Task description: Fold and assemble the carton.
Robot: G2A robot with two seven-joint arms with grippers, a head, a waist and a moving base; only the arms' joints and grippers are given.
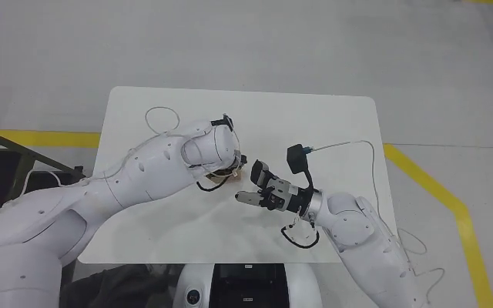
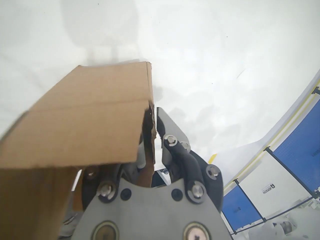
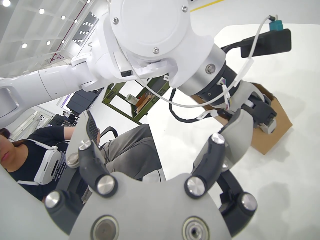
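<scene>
The left claw is opening to let go of 1 wall of the brown carton, which is near the middle of the white desk. The right claw hangs just beside the carton, its 2 fingers spread wide, gripping nothing.
</scene>
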